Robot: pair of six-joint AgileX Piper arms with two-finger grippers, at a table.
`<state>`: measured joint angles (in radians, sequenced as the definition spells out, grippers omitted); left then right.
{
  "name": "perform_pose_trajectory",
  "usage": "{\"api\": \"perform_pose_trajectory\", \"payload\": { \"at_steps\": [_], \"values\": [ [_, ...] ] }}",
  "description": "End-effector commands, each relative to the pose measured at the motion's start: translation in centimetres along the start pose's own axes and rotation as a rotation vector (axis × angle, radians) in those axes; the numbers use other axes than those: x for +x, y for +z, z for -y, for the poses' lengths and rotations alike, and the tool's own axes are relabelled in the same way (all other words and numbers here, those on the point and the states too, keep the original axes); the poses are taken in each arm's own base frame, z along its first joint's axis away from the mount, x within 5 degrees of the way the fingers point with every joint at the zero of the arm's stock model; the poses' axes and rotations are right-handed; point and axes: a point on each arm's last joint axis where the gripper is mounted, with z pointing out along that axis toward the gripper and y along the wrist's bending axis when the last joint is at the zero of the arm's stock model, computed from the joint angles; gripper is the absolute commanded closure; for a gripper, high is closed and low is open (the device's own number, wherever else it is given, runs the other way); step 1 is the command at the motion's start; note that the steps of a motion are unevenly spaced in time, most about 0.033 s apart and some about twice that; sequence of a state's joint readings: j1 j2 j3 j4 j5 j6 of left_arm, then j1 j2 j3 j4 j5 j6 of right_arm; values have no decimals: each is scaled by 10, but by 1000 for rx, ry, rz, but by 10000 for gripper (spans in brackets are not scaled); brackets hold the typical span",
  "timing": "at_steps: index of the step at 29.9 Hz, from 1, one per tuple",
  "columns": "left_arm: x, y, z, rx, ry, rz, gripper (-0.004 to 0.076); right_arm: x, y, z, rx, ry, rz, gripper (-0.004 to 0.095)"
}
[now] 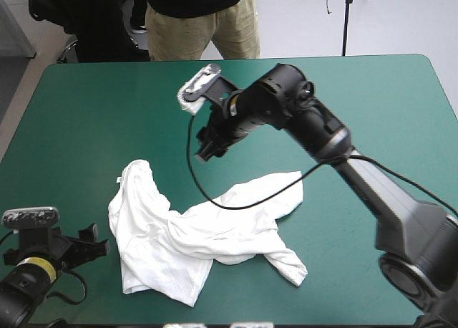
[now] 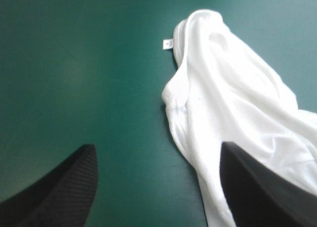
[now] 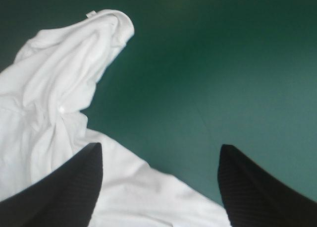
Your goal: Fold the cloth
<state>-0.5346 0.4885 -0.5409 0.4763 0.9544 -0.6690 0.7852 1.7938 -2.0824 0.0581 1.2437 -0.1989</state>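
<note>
White short-sleeved T-shirt [image 1: 186,235]: crumpled heap on teal-green worktop [image 1: 86,113], no fold made; left claw [image 1: 89,236] and right claw [image 1: 207,147] near it, both wide, empty.

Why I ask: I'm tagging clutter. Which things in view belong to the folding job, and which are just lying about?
Belongs to the job:
the T-shirt, crumpled
the left gripper, jaws open
the right gripper, jaws open

Lying about:
nothing loose shows; only the teal-green table underneath
</note>
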Motion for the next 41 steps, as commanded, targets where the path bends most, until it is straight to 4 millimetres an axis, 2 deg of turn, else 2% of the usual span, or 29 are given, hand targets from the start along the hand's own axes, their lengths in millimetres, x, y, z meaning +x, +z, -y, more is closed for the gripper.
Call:
{"api": "perform_pose_trajectory", "payload": {
  "at_steps": [1, 4, 7, 12, 14, 17, 22, 25, 30, 37, 39, 41],
  "values": [
    [-29, 8, 13, -30, 18, -16, 199, 30, -47, 11, 52, 41, 1, 291],
    [-47, 25, 25, -86, 65, -86, 204, 61, -48, 16, 64, 76, -72, 294],
    [-64, 42, 35, -120, 101, -136, 212, 82, -46, 18, 72, 98, -98, 311],
    [-96, 72, 46, -2, 117, -286, 247, 93, -51, 16, 70, 107, -108, 314],
    [-106, 81, 41, 29, 125, -334, 249, 94, -55, 15, 72, 107, -101, 314],
    [-119, 95, 21, 24, 114, -376, 249, 94, -61, 14, 75, 106, -85, 316],
    [-117, 113, 0, 41, 104, -450, 249, 94, -64, 14, 84, 102, -79, 318],
    [-112, 125, 1, 74, 138, -515, 249, 94, -64, 14, 84, 102, -79, 318],
    [-111, 144, 2, 89, 144, -517, 249, 95, -64, 14, 86, 119, -81, 318],
    [-94, 186, 0, 81, 154, -644, 254, 95, -64, 14, 88, 125, -81, 318],
    [-90, 195, 0, 85, 148, -669, 281, 95, -64, 15, 96, 123, -85, 318],
    [-86, 202, 0, 89, 143, -697, 351, 96, -64, 17, 112, 129, -97, 322]
  ]
}}
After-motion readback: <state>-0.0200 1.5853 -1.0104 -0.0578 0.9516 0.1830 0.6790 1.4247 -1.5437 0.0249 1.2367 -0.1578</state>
